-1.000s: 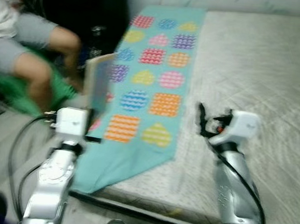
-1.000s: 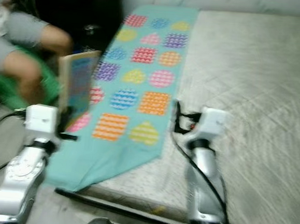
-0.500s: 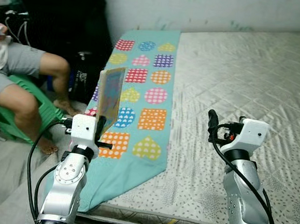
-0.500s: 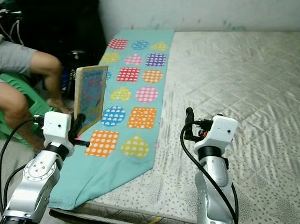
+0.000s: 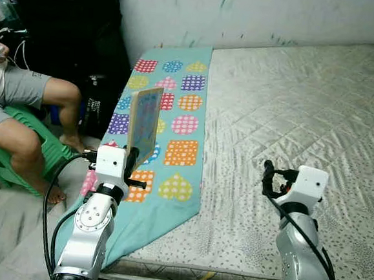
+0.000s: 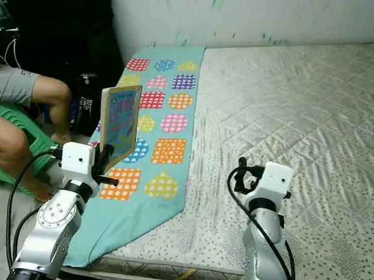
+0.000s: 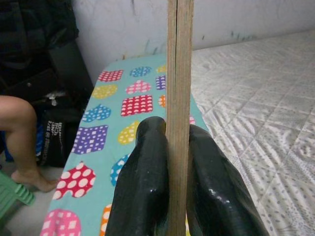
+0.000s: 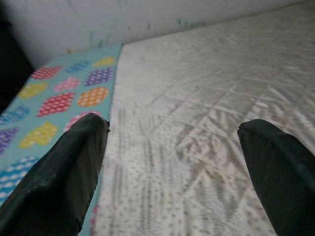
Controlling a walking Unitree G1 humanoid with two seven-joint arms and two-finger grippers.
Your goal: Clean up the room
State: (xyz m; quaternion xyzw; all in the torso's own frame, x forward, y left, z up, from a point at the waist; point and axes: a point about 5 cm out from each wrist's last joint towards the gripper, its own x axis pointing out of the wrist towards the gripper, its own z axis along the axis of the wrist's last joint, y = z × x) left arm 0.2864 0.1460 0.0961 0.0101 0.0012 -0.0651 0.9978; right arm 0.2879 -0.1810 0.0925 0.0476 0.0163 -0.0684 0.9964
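Observation:
My left gripper is shut on a thin wooden board, held upright and edge-on over the teal cloth with coloured hearts and circles. In the left wrist view the board's edge stands clamped between the two black fingers. My right gripper hovers over the grey quilted mattress, open with nothing between its fingers.
A person sits on a green plastic stool at the left, a knee close to the mattress edge. A dark bag stands on the floor beside the cloth. A marked white wall runs behind the mattress.
The camera has lifted and steadied, so more wall and mattress show. The left gripper keeps the board upright; the right arm sits a little lower in view.

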